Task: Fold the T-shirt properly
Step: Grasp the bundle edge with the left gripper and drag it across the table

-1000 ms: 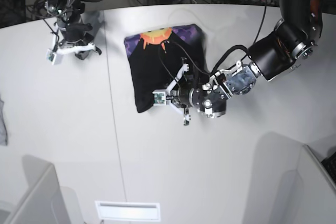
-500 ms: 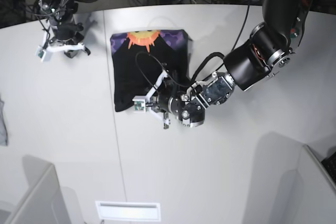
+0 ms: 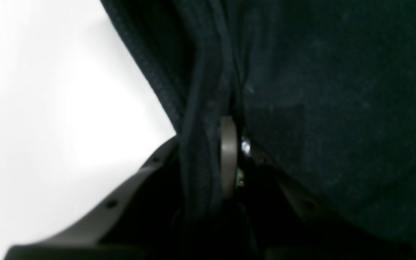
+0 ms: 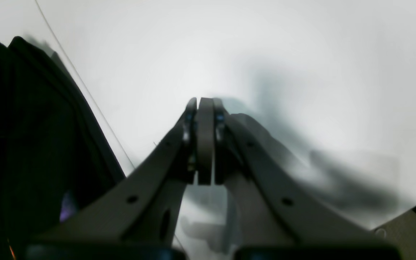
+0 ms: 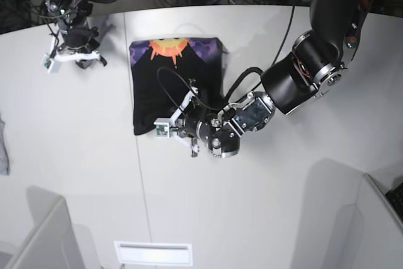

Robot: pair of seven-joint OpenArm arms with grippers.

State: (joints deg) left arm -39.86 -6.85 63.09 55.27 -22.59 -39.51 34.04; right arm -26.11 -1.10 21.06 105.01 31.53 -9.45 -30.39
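Observation:
The black T-shirt (image 5: 165, 83) lies folded into a rectangle on the white table, its orange sun print and purple patches along the far edge. My left gripper (image 5: 173, 125) is at the shirt's near edge, shut on a fold of the cloth. In the left wrist view that black fold (image 3: 200, 151) is pinched against a grey finger pad (image 3: 228, 155), with more of the shirt filling the right side. My right gripper (image 5: 94, 60) hovers shut and empty left of the shirt's far corner. The right wrist view shows its fingertips (image 4: 205, 108) pressed together over bare table, the T-shirt (image 4: 31, 126) at left.
A small grey cloth scrap (image 5: 3, 146) lies at the table's left edge. A thin seam (image 5: 137, 155) runs across the table beside the shirt. A white slot (image 5: 153, 253) and grey panels (image 5: 38, 237) sit along the near edge. Cables crowd the back.
My left gripper has dragged the T-shirt leftward across the table, still shut on its near edge. The right arm has shifted left and farther back, staying shut.

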